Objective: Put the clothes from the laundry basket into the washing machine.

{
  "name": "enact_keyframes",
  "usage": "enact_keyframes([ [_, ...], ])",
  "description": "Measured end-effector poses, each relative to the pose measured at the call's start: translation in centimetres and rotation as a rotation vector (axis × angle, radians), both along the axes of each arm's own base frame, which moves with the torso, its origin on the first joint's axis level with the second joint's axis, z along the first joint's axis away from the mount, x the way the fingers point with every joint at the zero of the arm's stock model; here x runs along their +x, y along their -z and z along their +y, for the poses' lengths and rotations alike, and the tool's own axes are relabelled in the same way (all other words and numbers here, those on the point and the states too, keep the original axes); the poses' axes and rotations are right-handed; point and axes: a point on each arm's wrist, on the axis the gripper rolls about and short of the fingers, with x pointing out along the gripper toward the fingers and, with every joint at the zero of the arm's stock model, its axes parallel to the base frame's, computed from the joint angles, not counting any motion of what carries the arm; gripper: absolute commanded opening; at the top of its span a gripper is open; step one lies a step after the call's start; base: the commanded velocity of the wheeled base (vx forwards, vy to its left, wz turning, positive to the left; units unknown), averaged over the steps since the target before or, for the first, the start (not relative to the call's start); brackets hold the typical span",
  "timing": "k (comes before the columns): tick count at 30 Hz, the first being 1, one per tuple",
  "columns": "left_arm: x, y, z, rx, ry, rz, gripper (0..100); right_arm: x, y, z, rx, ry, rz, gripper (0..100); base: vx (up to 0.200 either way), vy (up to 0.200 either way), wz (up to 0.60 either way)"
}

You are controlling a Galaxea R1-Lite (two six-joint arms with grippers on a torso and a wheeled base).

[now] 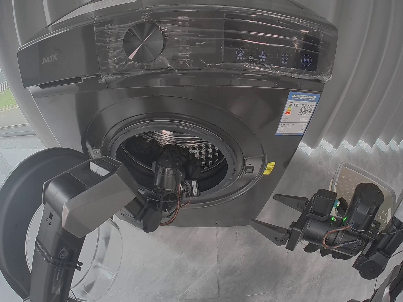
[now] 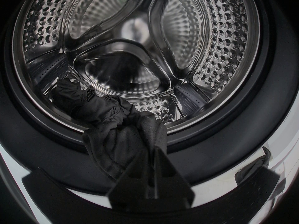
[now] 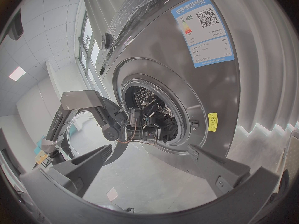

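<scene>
The grey washing machine (image 1: 176,101) stands with its round door (image 1: 25,198) swung open to the left. A black garment (image 2: 118,131) hangs over the dark door seal (image 2: 218,147), partly inside the steel drum (image 2: 124,47). My left gripper (image 2: 153,154) is at the drum's mouth, shut on the garment's near edge. In the head view the left wrist (image 1: 168,177) sits in the opening with the black garment (image 1: 187,158) just past it. My right gripper (image 1: 263,209) hovers low to the machine's right, open and holding nothing, beside the white laundry basket (image 1: 350,175).
The open door's glass bowl (image 1: 100,248) bulges out at lower left, close to the left arm. Grey tiled floor (image 1: 218,265) lies in front of the machine. White pleated curtains (image 1: 369,84) hang behind and to the right.
</scene>
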Motion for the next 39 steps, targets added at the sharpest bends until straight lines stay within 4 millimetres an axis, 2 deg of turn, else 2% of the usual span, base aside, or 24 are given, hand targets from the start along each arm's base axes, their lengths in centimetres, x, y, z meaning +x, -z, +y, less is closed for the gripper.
enact_keyframes([
  [3, 0.3, -0.3, 0.0, -0.012, -0.01, -0.02, 0, -0.1, 0.0, 0.1, 0.001, -0.005, -0.001, 100, 0.0, 0.0, 0.0],
  [9, 1.7, -2.0, -0.2, -0.059, -0.052, -0.123, 0, -0.1, -0.1, 0.2, 0.003, -0.007, -0.003, 100, 0.0, 0.0, 0.0],
  [16, 4.7, -5.3, 0.0, -0.132, -0.147, -0.292, 0, -0.1, -0.1, 0.2, 0.003, -0.007, -0.005, 100, 0.0, 0.0, 0.0],
  [20, 6.3, -6.4, 0.2, -0.163, -0.19, -0.371, 0, -0.1, -0.1, 0.2, 0.004, -0.008, -0.006, 100, 0.0, 0.0, 0.0],
  [24, 7.8, -6.7, 0.3, -0.174, -0.221, -0.431, 0, -0.2, -0.2, 0.2, 0.004, -0.008, -0.006, 100, 0.0, 0.0, 0.0],
  [28, 8.7, -5.7, 0.7, -0.161, -0.242, -0.444, 0, -0.2, -0.2, 0.2, 0.004, -0.008, -0.006, 100, 0.0, 0.0, 0.0],
  [29, 8.8, -5.5, 0.8, -0.158, -0.243, -0.441, 100, -0.2, -0.2, 0.2, 0.004, -0.008, -0.006, 100, 0.0, 0.0, 0.0],
  [39, 8.7, -4.5, 0.5, -0.162, -0.24, -0.427, 100, -0.2, -0.3, 0.1, 0.007, -0.008, -0.01, 100, 0.0, 0.0, 0.0],
])
